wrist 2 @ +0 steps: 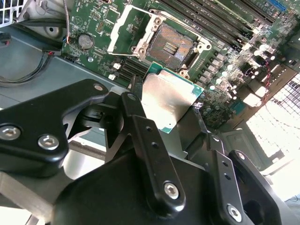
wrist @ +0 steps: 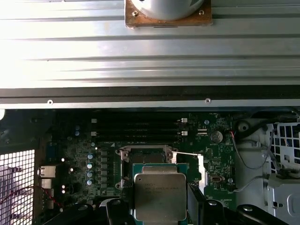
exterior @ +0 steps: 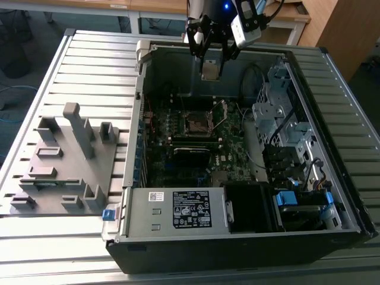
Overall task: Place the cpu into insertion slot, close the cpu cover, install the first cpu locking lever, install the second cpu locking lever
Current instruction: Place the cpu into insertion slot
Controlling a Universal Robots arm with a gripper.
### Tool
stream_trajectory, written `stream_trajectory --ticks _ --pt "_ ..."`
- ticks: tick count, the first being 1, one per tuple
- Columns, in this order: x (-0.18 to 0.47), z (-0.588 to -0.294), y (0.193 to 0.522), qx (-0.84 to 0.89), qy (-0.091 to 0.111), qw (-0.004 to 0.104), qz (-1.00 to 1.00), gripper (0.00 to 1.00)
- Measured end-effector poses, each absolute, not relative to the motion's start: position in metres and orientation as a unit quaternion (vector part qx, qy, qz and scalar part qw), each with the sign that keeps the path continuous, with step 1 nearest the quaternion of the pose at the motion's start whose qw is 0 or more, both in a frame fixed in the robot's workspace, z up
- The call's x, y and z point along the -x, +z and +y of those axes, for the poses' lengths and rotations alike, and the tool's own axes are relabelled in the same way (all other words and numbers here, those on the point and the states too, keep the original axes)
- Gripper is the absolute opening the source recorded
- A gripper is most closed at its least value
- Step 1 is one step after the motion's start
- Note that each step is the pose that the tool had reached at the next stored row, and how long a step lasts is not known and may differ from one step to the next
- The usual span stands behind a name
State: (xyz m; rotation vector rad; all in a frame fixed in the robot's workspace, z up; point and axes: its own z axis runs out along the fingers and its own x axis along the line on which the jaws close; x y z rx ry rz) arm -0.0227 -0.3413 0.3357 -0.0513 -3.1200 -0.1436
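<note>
Exterior view: we see a table [exterior: 89, 65] of ribbed aluminium slats standing on a blue-grey floor [exterior: 24, 41], with pale wooden desks [exterior: 160, 6] behind it. A grey moulded fixture [exterior: 65, 160] with upright blocks lies on the slats at the exterior view's left, and beside it rests an open computer case [exterior: 172, 71], lying on its side with the green motherboard [exterior: 178, 148] facing up and a labelled power supply [exterior: 178, 208] along its near wall. The gripper [exterior: 211, 62] hangs above the far wall of the case, its black fingers [wrist 2: 136, 93] clamped on opposite edges of the cpu [exterior: 209, 70]. In both wrist views the cpu [wrist 2: 168, 101] [wrist: 160, 194] appears as a flat square with a dull silver-grey metal top bordered by a thin green edge (the first wrist view shows faint print on the top, which we do not read). It is held in the air, apart from the board. Below it, the insertion slot [wrist 2: 171, 47] lies exposed, its dark pin-grid face uncovered. The cpu cover [wrist 2: 123, 33] is swung open, and stands tilted up beside the slot [exterior: 218, 114].
</note>
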Motion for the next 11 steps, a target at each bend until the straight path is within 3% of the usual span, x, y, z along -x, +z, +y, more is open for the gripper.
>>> stream_trajectory --ticks 11 --pt "0.0229 -0.3413 0.3336 0.017 -0.046 0.009 -0.999 0.54"
